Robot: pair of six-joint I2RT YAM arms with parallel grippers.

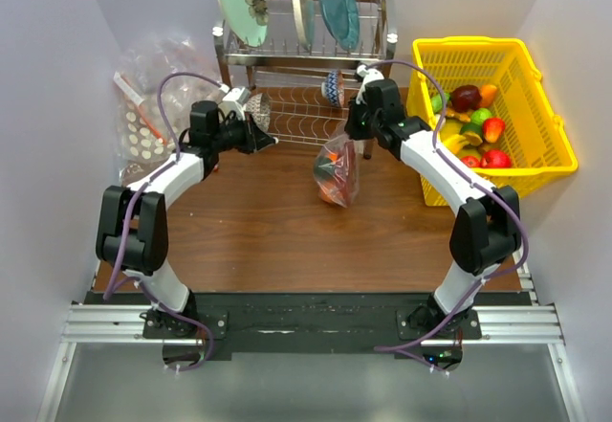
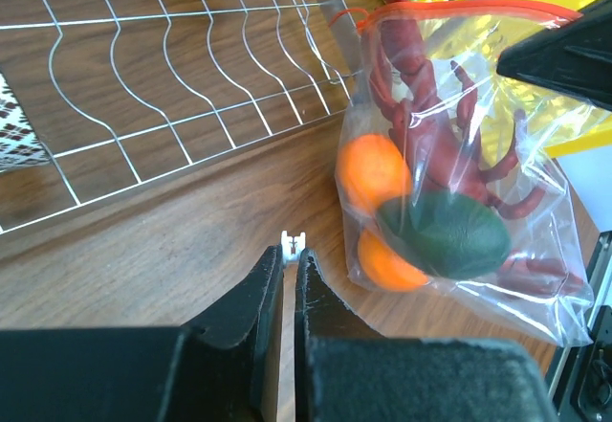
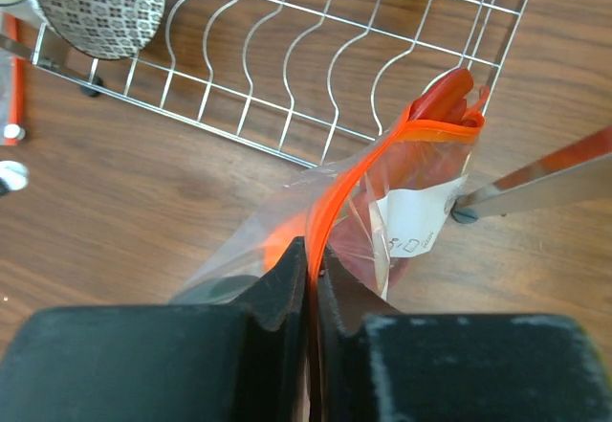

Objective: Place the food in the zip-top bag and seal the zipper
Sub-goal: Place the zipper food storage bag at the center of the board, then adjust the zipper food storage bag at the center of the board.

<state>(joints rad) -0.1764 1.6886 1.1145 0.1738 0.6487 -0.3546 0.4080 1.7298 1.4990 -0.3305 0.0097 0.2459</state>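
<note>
Top external: locate bag (image 1: 337,175) at mid-table (image 1: 258,235), hanging upright from right gripper (image 1: 358,140), which holds its top at 1 o'clock. Find left gripper (image 1: 266,141) at 9 o'clock of bag, well apart, pointing toward it. Note rack (image 1: 306,121) at 12 o'clock and basket (image 1: 497,106) at 3 o'clock. Count open room only at 6 and 9 o'clock. Judge the right arm as holder and the left as the free arm for any pressing along the seal.

Left wrist: read left gripper (image 2: 289,261) as closed to a thin slit, with nothing between its fingers. See bag at 2 o'clock, apart from the fingertips, bottom resting on the wood. Confirm lobster (image 2: 421,125), orange (image 2: 373,168) and green fruit (image 2: 445,233) inside. Trace zipper (image 2: 459,6) along the top edge, long axis from 9 to 3 o'clock, with its 3 o'clock end running in by the right gripper. Note a claw reaching up to the 9 o'clock end. Cannot tell whether it crosses the strip.

Right wrist: read right gripper (image 3: 311,264) as clamped on zipper, the strip running away to 1 o'clock toward a rack wire. Note a red tip at the free end, claw or fold not distinguishable. Treat that end as possibly unsealed. Approach from 9 o'clock, clear of rack.
</note>
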